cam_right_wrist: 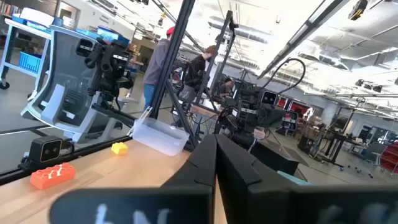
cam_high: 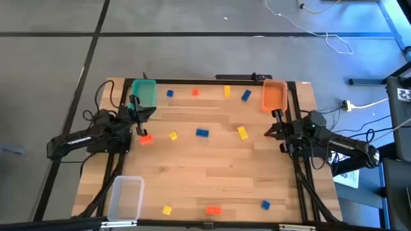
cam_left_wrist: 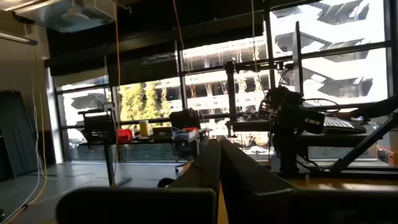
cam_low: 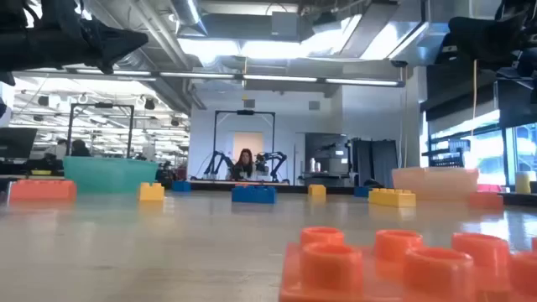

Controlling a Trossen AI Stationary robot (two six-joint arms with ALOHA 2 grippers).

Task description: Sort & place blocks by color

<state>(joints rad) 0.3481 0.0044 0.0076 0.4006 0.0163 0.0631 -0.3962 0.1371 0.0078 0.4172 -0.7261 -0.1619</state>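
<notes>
Small toy blocks lie scattered flat on the wooden table (cam_high: 192, 167). Near its far edge are a blue block (cam_high: 169, 94), an orange-red block (cam_high: 195, 92), a yellow block (cam_high: 227, 92) and another blue block (cam_high: 246, 95). Across the middle lie an orange-red block (cam_high: 146, 138), two yellow ones (cam_high: 173, 135) (cam_high: 242, 133) and a blue one (cam_high: 202, 133). Along the near edge lie a yellow (cam_high: 167, 210), an orange-red (cam_high: 213, 210) and a blue block (cam_high: 265, 205). My left gripper (cam_high: 142, 119) (cam_left_wrist: 217, 152) hovers shut beside the green bin, high above the table. My right gripper (cam_high: 270, 132) (cam_right_wrist: 214, 149) hovers shut near the orange bin.
A green bin (cam_high: 144, 93) stands at the far left corner, an orange bin (cam_high: 274, 95) at the far right and a clear bin (cam_high: 125, 196) at the near left. Open wood lies between the middle row and the near blocks. A person (cam_low: 245, 164) sits far behind the table.
</notes>
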